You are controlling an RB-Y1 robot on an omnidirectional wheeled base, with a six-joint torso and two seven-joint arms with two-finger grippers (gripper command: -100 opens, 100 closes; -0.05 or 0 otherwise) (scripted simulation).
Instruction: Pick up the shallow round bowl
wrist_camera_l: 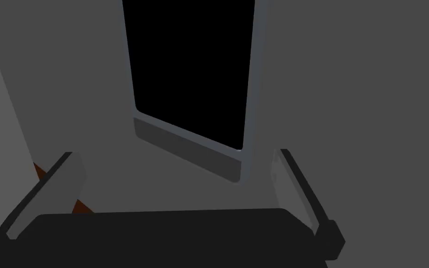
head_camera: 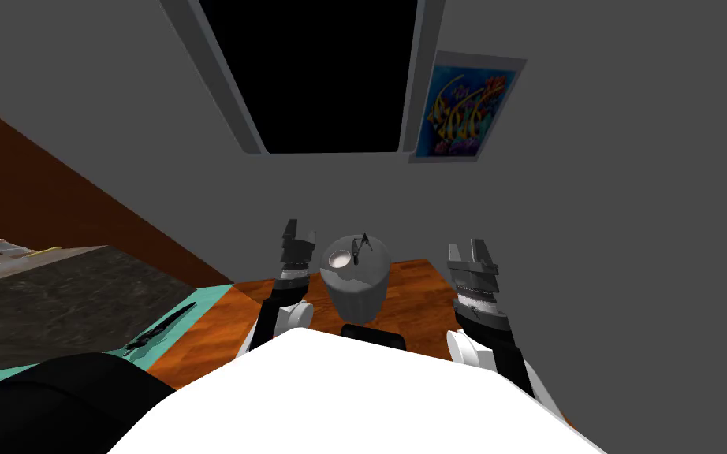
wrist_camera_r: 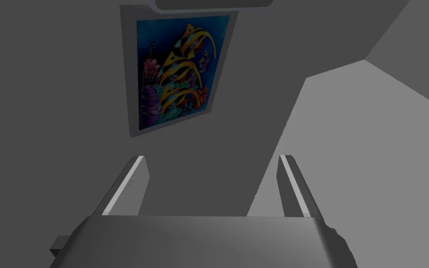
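Observation:
The shallow round bowl [head_camera: 339,258], pale inside, sits on the top of a small round grey stand [head_camera: 356,288] just ahead of me. A thin dark object [head_camera: 361,247] lies on the same top beside the bowl. My left gripper [head_camera: 300,231] is raised close to the left of the stand, at about the bowl's level and apart from it. Its fingers stand wide apart in the left wrist view, so the left gripper [wrist_camera_l: 176,153] is open and empty. My right gripper [head_camera: 468,246] is held up to the right of the stand. In its own wrist view the right gripper [wrist_camera_r: 213,159] is open with nothing in it.
A dark mottled counter [head_camera: 54,295] runs along the left, with small items at its far end. A long dark object [head_camera: 161,325] lies on a teal strip [head_camera: 204,303] beside it. Wooden floor [head_camera: 417,303] surrounds the stand. A grey wall with a black opening [head_camera: 330,71] and a fish picture [head_camera: 464,106] is close ahead.

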